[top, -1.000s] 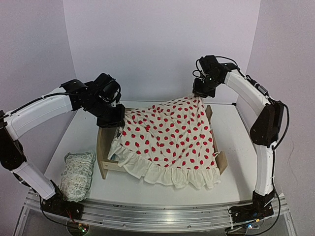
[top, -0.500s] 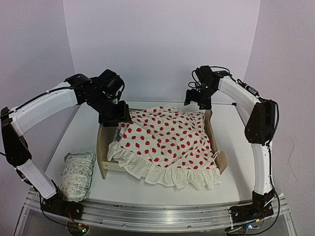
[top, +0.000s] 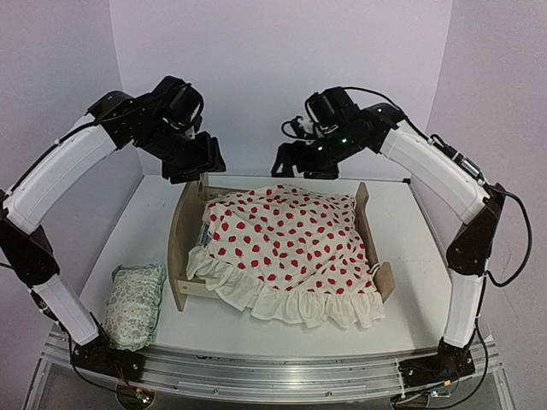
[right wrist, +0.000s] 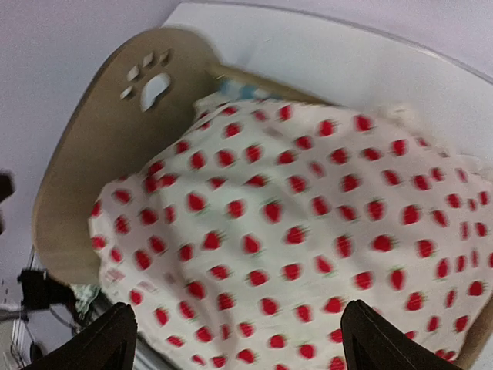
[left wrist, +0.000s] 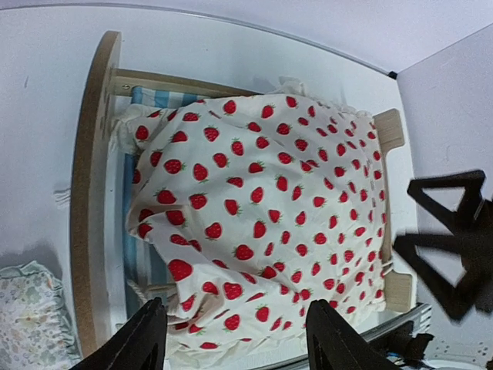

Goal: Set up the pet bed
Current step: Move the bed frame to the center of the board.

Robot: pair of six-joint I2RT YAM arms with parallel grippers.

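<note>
1. Your pet bed (top: 193, 288) stands on the white surface (top: 137, 218). Its tall rounded headboard (top: 178, 235) is on the left arm's side and its lower footboard (top: 365, 213) is on the right arm's side.
2. A cream blanket (top: 291, 243) with red strawberry spots lies over most of the bed. Its ruffled hem (top: 299, 306) hangs over the bed's near rail and onto the surface.
3. Only a narrow strip of the blue-and-white striped mattress (left wrist: 142, 231) shows, between the blanket and the headboard.
4. Your right wrist view shows the paw-print cutout (right wrist: 148, 83) in the headboard, uncovered by the blanket.
5. Your left claw (top: 195, 164) hovers above the bed's far headboard corner, clear of the wood. Its fingers (left wrist: 142, 337) are spread apart with nothing between them, and the bed and the blanket are below.
6. Your right claw (top: 299, 161) hovers above the bed's far rail, near the middle. Its fingers (right wrist: 108, 339) are wide apart and hold nothing.
7. A small green-patterned pillow (top: 135, 303) lies on the surface outside the bed, close beside the near end of the headboard.
</note>
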